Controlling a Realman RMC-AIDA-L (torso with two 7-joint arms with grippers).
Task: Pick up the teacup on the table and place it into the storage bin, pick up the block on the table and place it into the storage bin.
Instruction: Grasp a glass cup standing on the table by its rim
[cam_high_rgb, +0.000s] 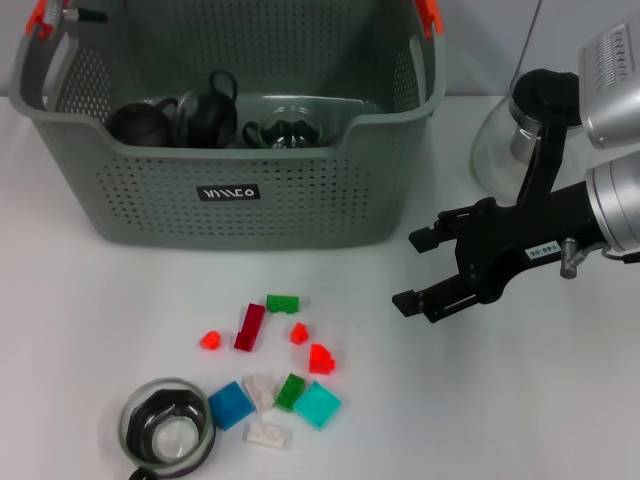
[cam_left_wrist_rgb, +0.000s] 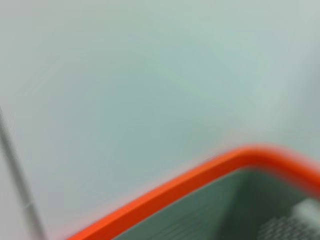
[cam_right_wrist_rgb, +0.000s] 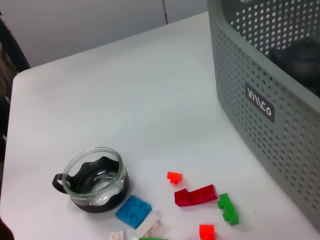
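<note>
The storage bin (cam_high_rgb: 230, 190) stands at the far side of the white surface (cam_high_rgb: 520, 400), with dark teaware already inside it. In front of the bin, near its label, coloured blocks (cam_high_rgb: 275, 365) lie scattered; a green block sits closest to the bin beside a dark red one. The glass teacup (cam_high_rgb: 167, 432) rests upright on the surface beyond the blocks, farthest from the bin. The right hand (cam_high_rgb: 412, 270) hovers off the bin's front corner, fingers spread and grasping nothing. The left hand is unseen; its wrist camera shows only the bin's orange-red rim (cam_left_wrist_rgb: 200, 175).
</note>
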